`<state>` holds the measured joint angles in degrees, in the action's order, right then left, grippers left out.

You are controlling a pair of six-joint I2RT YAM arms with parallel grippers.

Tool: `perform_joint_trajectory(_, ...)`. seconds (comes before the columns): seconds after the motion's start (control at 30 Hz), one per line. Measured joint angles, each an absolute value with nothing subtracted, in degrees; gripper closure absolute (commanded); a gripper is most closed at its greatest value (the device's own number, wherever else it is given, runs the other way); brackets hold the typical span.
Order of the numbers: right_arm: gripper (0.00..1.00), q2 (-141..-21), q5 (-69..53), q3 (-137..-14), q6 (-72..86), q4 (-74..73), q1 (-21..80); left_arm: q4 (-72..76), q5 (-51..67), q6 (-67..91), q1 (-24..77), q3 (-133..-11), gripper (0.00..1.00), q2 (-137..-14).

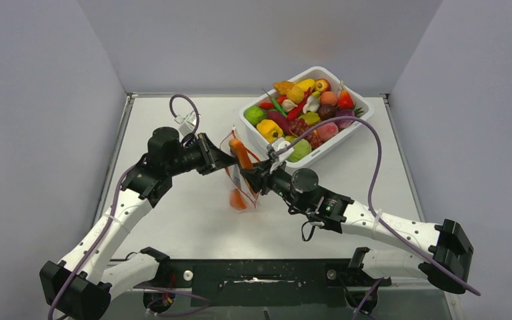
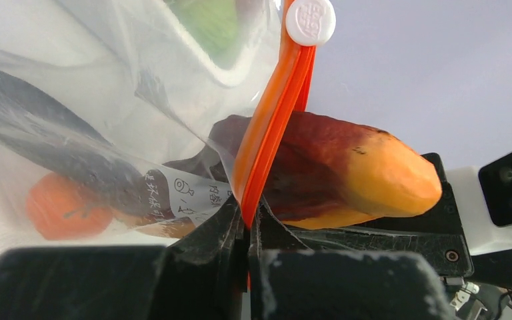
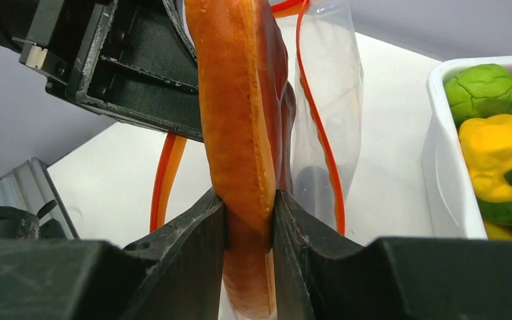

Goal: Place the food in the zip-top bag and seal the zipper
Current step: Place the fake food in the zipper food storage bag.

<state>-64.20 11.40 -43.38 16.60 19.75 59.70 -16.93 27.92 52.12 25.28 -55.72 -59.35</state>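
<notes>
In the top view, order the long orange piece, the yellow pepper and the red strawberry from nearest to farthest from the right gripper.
1. Long orange piece: clamped in the right gripper, at the bag's mouth.
2. Yellow pepper: tub's near left side.
3. Red strawberry: tub's far right corner.

— Any writing to read?
— Only on the zip-top bag (image 2: pixel 73 80): a white label (image 2: pixel 187 192) printed in black Chinese characters, running sideways, with a small drawn symbol beside them. Too creased and cut off to read in full.
— And the round white tab (image 2: pixel 311 21) on the zipper (image 2: pixel 277 107)?
— Embossed with raised marks, too faint to make out
</notes>
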Motion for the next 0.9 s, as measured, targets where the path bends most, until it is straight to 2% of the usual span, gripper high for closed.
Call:
perform_joint_trajectory(0.37,0.94,-68.25,12.21,-57.32,18.94,1.04,58.87,-16.62,29.36,50.11,24.69,-55.22,1.0,-60.38)
perform_joint_trajectory(0.47,0.94,-67.61,12.64,-56.62,17.41,3.46,58.87,-13.87,31.53,51.11,24.64,-53.74,1.0,-60.51)
perform_joint_trajectory(0.63,0.91,-65.49,12.78,-48.77,12.25,16.1,58.92,-9.63,34.04,55.02,24.64,-49.74,1.0,-60.51)
perform_joint_trajectory(0.77,0.8,-66.67,13.15,-42.35,8.21,29.02,58.94,-5.61,34.79,58.7,24.64,-46.92,1.0,-60.27)
perform_joint_trajectory(0.9,0.52,-69.06,13.96,-35.83,6.33,40.27,58.96,-1.58,34.76,62.74,24.64,-43.31,1.0,-59.27)
